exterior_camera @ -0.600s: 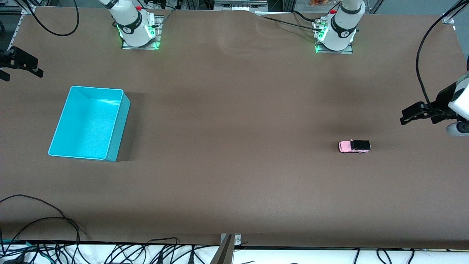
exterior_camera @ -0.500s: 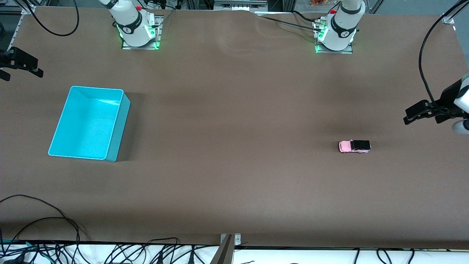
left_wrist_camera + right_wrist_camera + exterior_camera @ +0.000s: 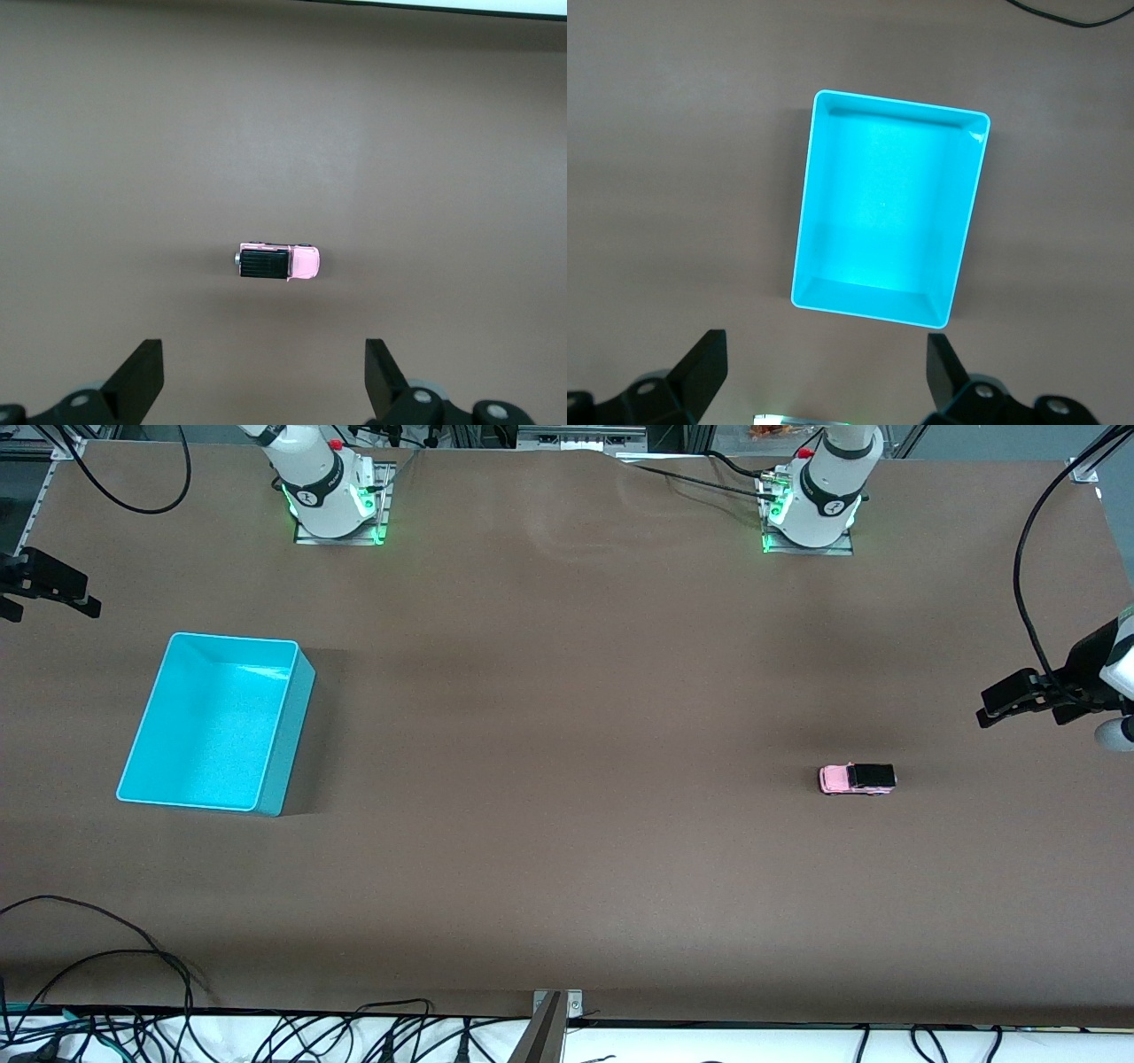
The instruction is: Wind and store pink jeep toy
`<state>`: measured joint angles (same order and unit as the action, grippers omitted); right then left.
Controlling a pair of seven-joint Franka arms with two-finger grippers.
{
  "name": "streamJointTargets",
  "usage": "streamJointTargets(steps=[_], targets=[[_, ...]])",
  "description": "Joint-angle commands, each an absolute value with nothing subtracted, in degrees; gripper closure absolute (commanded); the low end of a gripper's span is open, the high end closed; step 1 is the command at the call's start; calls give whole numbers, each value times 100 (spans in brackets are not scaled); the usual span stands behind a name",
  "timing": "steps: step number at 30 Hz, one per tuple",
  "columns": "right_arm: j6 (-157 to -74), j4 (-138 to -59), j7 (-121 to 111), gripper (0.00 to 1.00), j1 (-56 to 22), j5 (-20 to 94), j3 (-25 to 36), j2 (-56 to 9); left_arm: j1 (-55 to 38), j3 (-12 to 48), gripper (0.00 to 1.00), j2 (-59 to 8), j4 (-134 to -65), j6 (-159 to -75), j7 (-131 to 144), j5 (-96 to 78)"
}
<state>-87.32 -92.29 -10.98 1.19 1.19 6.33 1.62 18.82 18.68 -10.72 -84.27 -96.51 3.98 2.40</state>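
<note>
Both of my tools are up in the air with their fingers spread wide and nothing between them. My left tool (image 3: 1005, 701) hangs over the left arm's end of the surface (image 3: 567, 868), at about two o'clock from the pink jeep toy (image 3: 857, 779) in the front view. The jeep sits upright on its wheels on the bare surface, well apart from everything else; my left wrist view has it framed between my parted fingers, which I judge a good line-up for coming down on it. My right tool (image 3: 49, 584) waits over the right arm's end, at about eleven o'clock from the cyan bin (image 3: 283, 726), which stands empty and ready to take the jeep. Winding has not begun.
</note>
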Motion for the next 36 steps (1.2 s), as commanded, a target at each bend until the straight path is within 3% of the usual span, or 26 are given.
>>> streamJointTargets(steps=[1, 7, 16, 26, 36], targets=[[-8657, -9097, -1046, 0, 149, 123, 642, 53, 1793, 1758, 0, -1081, -8437, -9615, 325, 141], [-8631, -9079, -1020, 0, 106, 132, 624, -43, 1003, 933, 0, -1055, -8446, -9598, 325, 123], [-8596, -9088, -1081, 0, 211, 158, 694, -140, 282, 212, 0, -1028, -8455, -9571, 325, 123], [-8657, -9009, -1063, 0, 202, 141, 677, -123, -263, -342, 0, -1020, -8455, -9554, 334, 105], [-8622, -8991, -1037, 0, 176, 149, 642, -97, -141, -343, 0, -1011, -8446, -9554, 316, -176]])
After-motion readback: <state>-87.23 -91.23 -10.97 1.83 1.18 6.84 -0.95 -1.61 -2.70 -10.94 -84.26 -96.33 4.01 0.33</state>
